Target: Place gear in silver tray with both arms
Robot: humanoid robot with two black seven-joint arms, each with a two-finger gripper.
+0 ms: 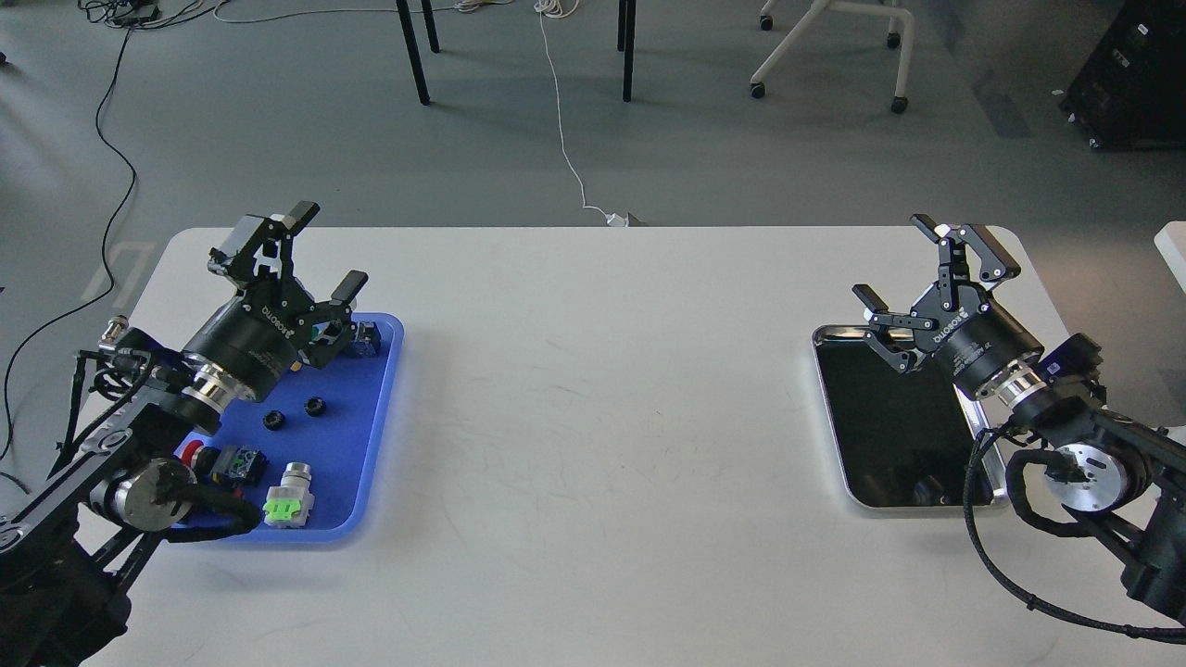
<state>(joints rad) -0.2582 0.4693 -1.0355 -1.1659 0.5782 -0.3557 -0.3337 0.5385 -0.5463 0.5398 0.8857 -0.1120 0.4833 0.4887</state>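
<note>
Two small black ring-shaped gears [273, 420] [315, 406] lie on the blue tray [357, 445] at the table's left. Above that tray's far part my left gripper [326, 250] hovers open, holding nothing, clear of both gears. The silver tray [889, 435] lies at the right, its dark mirror-like bottom bare. Over its far end my right gripper [897, 261] is open, with nothing between its fingers. The right arm covers part of this tray's right rim.
The blue tray also holds a red button part [227, 460], a silver and green part [290, 496], and a dark part [368, 339] half hidden behind my left gripper. The white table [602, 398] spreads between the trays. Past its far edge are floor cables and chair legs.
</note>
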